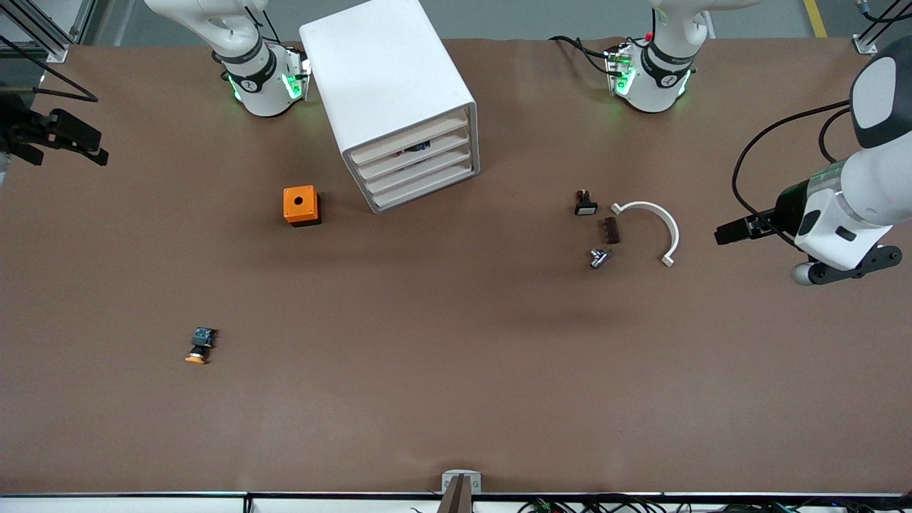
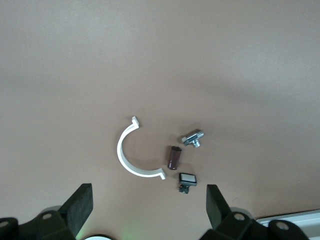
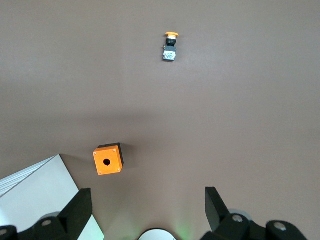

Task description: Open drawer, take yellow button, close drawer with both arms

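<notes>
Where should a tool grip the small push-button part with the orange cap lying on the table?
Probably across the black body of the small orange-capped push-button part, coming from above: it lies on its side on the brown table, cap toward the front camera, sides clear.

You have one white cabinet (image 1: 388, 85) with four drawers (image 1: 420, 167) stacked in it. One button (image 1: 200, 345), orange cap. One orange cube (image 1: 301, 205) with a hole. One white curved clip (image 1: 659, 226). One brown block (image 1: 611, 230). One black-and-white part (image 1: 585, 204). One metal fitting (image 1: 599, 257). Two arms, two grippers (image 1: 734, 231) (image 1: 68, 139).
</notes>
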### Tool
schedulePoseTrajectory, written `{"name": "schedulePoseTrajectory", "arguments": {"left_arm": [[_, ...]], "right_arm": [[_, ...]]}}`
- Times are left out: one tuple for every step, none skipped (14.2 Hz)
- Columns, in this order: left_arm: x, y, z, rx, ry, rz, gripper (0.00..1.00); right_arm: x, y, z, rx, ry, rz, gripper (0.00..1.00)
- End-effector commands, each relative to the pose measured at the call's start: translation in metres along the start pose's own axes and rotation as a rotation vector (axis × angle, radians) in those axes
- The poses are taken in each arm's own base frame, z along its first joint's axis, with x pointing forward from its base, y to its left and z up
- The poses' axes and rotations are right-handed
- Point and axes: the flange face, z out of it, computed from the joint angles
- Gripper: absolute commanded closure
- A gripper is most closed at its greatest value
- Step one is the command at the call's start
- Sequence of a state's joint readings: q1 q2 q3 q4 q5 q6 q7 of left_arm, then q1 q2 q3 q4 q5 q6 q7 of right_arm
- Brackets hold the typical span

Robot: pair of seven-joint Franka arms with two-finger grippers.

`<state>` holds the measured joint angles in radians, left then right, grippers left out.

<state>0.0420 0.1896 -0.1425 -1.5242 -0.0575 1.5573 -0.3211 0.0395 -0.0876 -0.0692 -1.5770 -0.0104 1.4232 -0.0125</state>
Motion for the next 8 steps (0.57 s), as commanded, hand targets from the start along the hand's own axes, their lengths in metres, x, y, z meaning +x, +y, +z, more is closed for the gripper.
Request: {"name": "schedulePoseTrajectory", "arguments": {"left_arm": [[-0.023, -0.019, -0.001, 0.019, 0.048, 0.042, 0.00], [-0.029, -0.021, 0.000, 0.018, 0.065, 0.042, 0.00], [-0.035, -0.021, 0.006, 0.019, 0.079, 0.045, 0.00], [-0.042, -0.020, 0.010, 0.020, 0.095, 0.051, 0.00], [-0.048, -0.017, 0.013, 0.019, 0.107, 0.056, 0.00], [-0.052, -0.017, 0.015, 0.019, 0.113, 0.059, 0.00], [-0.053, -0.019, 0.013, 0.017, 0.120, 0.058, 0.00], [-0.053, -0.022, 0.012, 0.015, 0.122, 0.054, 0.00]], "right_arm": [[-0.013, 0.007, -0.002, 0.000, -0.006, 0.024, 0.00], [-0.016, 0.008, -0.002, 0.002, -0.005, 0.025, 0.00], [-0.018, 0.008, -0.001, 0.003, -0.006, 0.025, 0.00], [-0.019, 0.008, 0.000, 0.003, -0.009, 0.025, 0.00], [-0.021, 0.008, 0.001, 0.003, -0.009, 0.024, 0.00], [-0.023, 0.011, 0.004, 0.005, -0.011, 0.029, 0.00], [-0.025, 0.017, 0.005, 0.006, -0.011, 0.040, 0.00], [-0.026, 0.017, 0.005, 0.006, -0.009, 0.041, 0.00]]}}
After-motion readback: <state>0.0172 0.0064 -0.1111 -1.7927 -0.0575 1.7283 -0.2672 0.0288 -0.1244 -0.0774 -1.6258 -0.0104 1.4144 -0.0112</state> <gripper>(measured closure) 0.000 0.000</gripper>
